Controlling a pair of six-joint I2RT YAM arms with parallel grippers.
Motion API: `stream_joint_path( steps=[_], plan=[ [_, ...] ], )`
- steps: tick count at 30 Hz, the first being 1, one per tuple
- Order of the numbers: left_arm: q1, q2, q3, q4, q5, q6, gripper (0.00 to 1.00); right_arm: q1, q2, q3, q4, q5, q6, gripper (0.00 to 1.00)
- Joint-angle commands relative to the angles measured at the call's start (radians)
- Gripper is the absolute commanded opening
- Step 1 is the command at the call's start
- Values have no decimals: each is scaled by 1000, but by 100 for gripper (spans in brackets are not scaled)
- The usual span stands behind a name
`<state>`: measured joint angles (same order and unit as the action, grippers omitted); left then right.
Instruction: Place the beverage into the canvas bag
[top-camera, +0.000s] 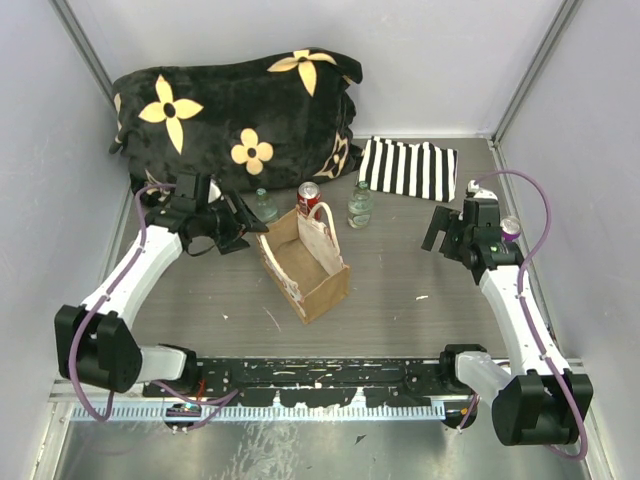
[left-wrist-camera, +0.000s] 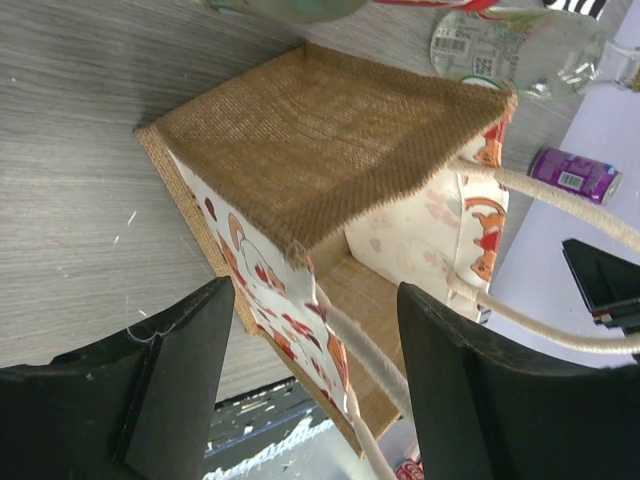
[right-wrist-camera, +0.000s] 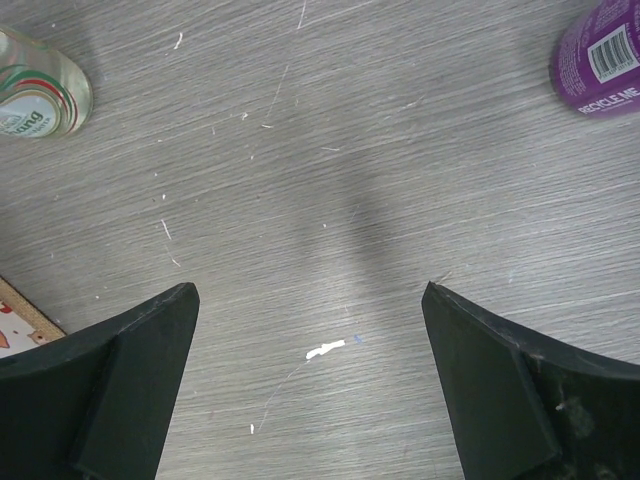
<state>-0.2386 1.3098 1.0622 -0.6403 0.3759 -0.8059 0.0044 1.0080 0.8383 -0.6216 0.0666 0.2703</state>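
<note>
Beside canvas bag (top-camera: 325, 293), left end effector (top-camera: 252, 223) hovering

One canvas bag (top-camera: 305, 268) with two cream loop handles (left-wrist-camera: 565, 205). Four drinks in all. Two cans: one red can (top-camera: 308, 197) and one purple can (top-camera: 511, 228). Two clear glass bottles (top-camera: 263, 205), the second bottle (top-camera: 360, 205) right of the red can. One black-and-white striped cloth (top-camera: 408, 168). One black plush cushion (top-camera: 235, 120) printed with yellow flowers. Two arms: left arm (top-camera: 140, 270) and right arm (top-camera: 510, 300). Two grippers, left gripper (top-camera: 250, 222) and right gripper (top-camera: 437, 228), two fingers apiece. One grey worktop (top-camera: 400, 300) beneath everything.
</note>
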Motion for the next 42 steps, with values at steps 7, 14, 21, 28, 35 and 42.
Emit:
stream_joint_path(
  steps=[7,14,21,28,35,42],
  plan=[
    [-47,105,-5,101,-73,0,65,-1,-29,78,-17,-14,2,100],
    [-105,129,-5,103,-91,46,27,0,-26,125,-48,-22,-24,98],
    [-158,146,8,104,-68,106,3,0,-27,120,-50,-39,-31,97],
    [-222,210,102,53,-54,217,0,0,-45,103,-49,-58,-44,96],
    [-293,299,239,-25,-10,326,0,0,-58,101,-56,-70,-52,96],
    [-366,357,310,-89,18,408,0,0,-67,103,-56,-76,-55,96]
  ],
)
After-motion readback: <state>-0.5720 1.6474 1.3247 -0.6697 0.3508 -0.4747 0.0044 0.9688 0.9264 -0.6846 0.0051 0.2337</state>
